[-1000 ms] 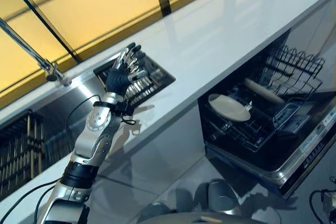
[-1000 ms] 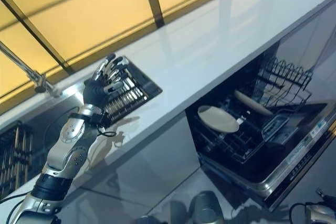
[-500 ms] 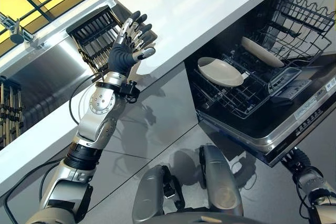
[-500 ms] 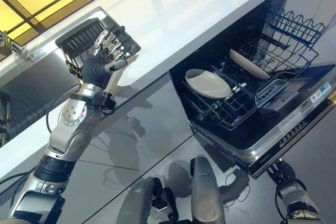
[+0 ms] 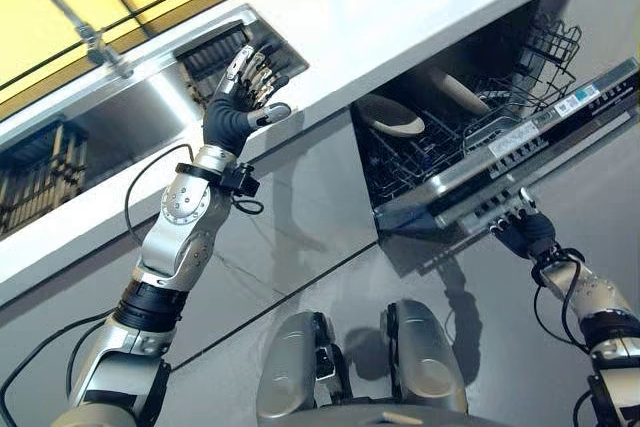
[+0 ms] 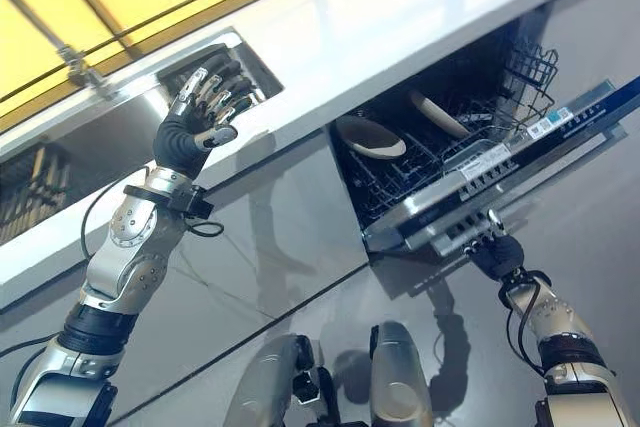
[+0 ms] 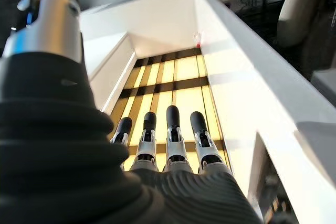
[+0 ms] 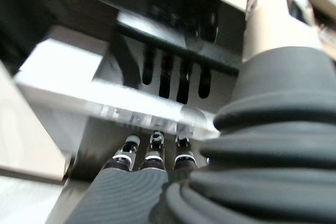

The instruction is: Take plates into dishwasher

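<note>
I am raising the dishwasher door with my right hand: straight fingers are pressing up beneath its front edge, and it is now standing half-closed where it was lying flat a moment ago. Two plates are sitting in the rack just beyond those fingertips. My left hand is hovering empty, fingers spread, over the sink. I judge loading finished.
</note>
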